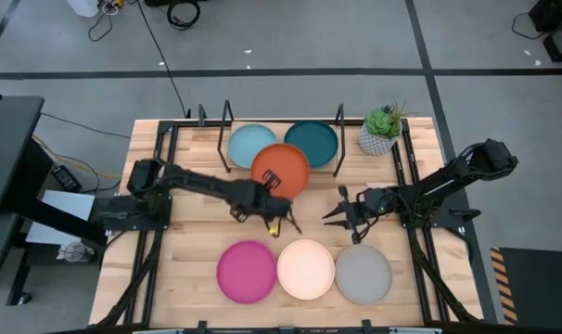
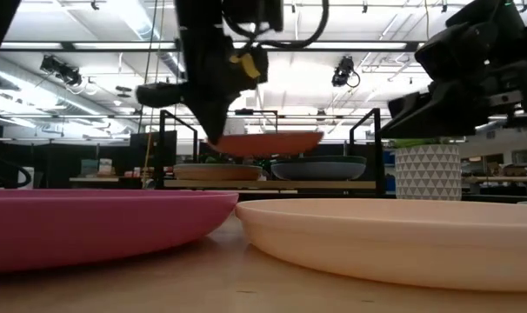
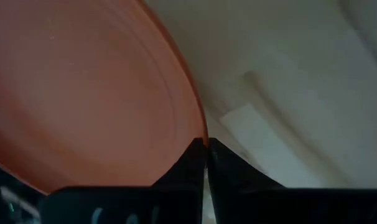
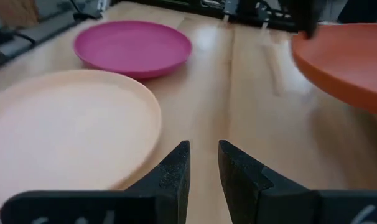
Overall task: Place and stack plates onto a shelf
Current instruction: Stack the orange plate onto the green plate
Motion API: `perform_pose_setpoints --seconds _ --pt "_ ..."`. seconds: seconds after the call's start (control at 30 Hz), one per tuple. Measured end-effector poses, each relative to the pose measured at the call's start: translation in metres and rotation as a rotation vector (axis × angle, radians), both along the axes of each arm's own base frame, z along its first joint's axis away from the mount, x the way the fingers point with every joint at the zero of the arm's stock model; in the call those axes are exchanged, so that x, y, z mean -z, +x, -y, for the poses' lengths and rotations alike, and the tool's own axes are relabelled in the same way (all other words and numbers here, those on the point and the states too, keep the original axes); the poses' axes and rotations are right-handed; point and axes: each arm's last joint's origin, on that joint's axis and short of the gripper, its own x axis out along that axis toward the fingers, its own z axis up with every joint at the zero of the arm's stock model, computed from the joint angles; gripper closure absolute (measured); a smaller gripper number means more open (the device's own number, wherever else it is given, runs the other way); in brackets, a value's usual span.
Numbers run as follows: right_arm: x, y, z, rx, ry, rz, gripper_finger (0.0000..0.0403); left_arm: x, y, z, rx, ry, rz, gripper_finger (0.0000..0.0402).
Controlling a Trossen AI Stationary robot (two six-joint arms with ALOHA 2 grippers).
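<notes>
I am holding the orange plate (image 1: 282,170) clamped in the left gripper (image 1: 267,183), just in front of the shelf (image 1: 199,141); the right gripper (image 1: 341,214) is waiting mid-table, fingers slightly apart.

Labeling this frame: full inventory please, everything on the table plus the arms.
orange plate: 1, orange, held above the table by the shelf's front edge
light blue plate: 1, on the shelf, left side
dark teal plate: 1, on the shelf, right side
shelf: 1, light wood, black wire uprights, far side of the table
magenta plate: 1, near edge, leftmost
peach plate: 1, near edge, middle
grey plate: 1, near edge, rightmost
potted plant: 1, green in a white pot, right of the shelf
left gripper: fingers shut on the orange plate's rim
right gripper: fingers slightly open, empty, above the peach and grey plates
</notes>
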Motion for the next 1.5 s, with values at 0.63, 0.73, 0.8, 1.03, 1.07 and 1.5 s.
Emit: perform_pose_setpoints --seconds 0.63,0.73,0.8,1.03,1.07,1.5 --pt "-0.004 -0.007 -0.026 0.161 0.041 0.056 0.0314 -0.038 0.020 -0.123 0.270 -0.197 0.090 0.0390" --pt "-0.007 -0.006 -0.025 0.204 0.067 0.086 0.0314 -0.037 0.021 -0.143 0.304 -0.215 0.131 0.0390" --pt "-0.008 -0.006 -0.025 0.230 0.083 0.094 0.0314 -0.034 0.020 -0.155 0.325 -0.216 0.126 0.0390" --pt "-0.006 -0.006 -0.023 0.341 0.123 0.105 0.0314 -0.012 0.025 -0.179 0.418 -0.190 0.069 0.0390" --pt "-0.006 -0.005 -0.023 0.355 0.132 0.114 0.0314 -0.012 0.026 -0.181 0.432 -0.181 0.069 0.0390" --pt "0.005 0.004 -0.027 0.392 0.151 0.156 0.0314 -0.012 0.036 -0.189 0.453 -0.119 0.167 0.0371"
